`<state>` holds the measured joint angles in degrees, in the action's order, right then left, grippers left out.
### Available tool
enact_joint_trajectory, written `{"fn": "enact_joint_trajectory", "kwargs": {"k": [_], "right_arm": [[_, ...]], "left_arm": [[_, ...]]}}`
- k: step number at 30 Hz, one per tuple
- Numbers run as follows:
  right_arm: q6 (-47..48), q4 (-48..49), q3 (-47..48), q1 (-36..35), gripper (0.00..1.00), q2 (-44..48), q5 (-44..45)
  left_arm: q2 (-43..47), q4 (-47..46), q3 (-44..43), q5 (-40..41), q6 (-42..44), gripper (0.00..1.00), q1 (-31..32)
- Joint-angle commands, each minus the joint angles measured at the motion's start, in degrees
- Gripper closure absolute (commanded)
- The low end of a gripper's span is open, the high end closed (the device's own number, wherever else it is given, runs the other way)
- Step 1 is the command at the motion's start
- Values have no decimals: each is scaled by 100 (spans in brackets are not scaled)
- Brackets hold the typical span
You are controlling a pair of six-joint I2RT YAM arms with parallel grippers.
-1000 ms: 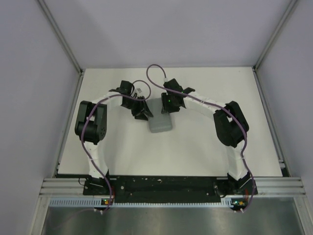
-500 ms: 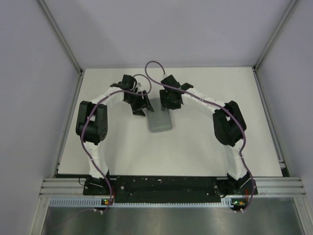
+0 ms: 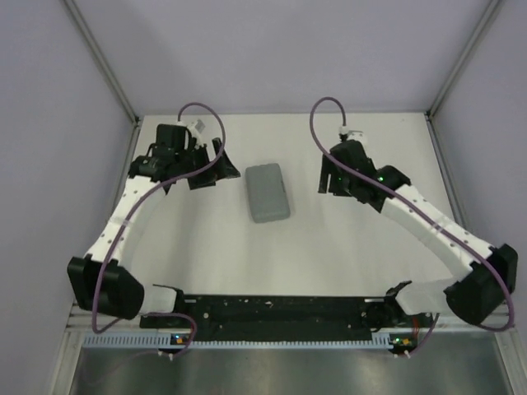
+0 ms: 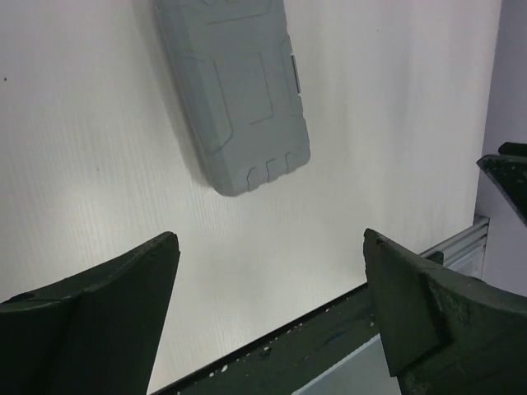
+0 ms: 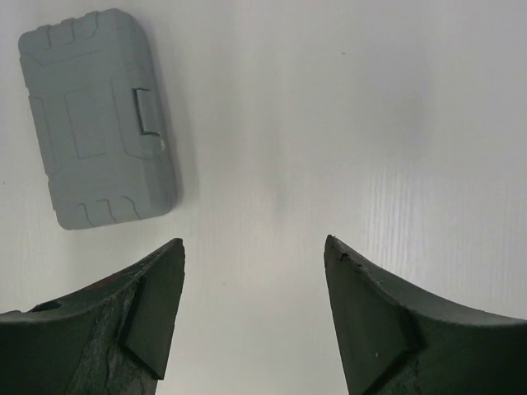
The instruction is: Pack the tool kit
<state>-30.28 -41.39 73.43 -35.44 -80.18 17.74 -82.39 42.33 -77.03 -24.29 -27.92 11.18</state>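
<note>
**Case shut, both grippers off it**

I see the grey tool kit (image 3: 268, 192) lying closed and flat in the middle of the table (image 3: 346, 255), with no loose tools in sight. My left gripper (image 4: 268, 247) and right gripper (image 5: 254, 247) hang open and empty on either side of it. Packing looks finished to me, so next I'd only park the arms.

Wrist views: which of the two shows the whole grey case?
The right wrist view: the grey case lies whole at its upper left. In the left wrist view the top edge cuts it off.
</note>
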Motion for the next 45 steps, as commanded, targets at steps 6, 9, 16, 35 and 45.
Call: {"fn": "enact_joint_trajectory", "kwargs": {"k": [6, 9, 16, 35, 45], "right_arm": [[-287, -212, -1427, 46, 32, 3076, 1557], [127, -396, -1358, 64, 27, 3719, 1715], [629, -958, -725, 64, 8, 4476, 1803], [1104, -1161, -136, 64, 2, 4757, 1645], [1086, -1170, -153, 64, 2, 4749, 1549]], "left_arm": [[2621, 451, 1147, 504, 699, 12, 25], [3157, 627, 1156, 1012, 893, 13, 25], [3870, 1084, 383, 1787, 788, 1, 25], [4468, 1445, 48, 2201, 375, 1, 25], [4460, 1296, 31, 2280, 331, 1, 25]]}}
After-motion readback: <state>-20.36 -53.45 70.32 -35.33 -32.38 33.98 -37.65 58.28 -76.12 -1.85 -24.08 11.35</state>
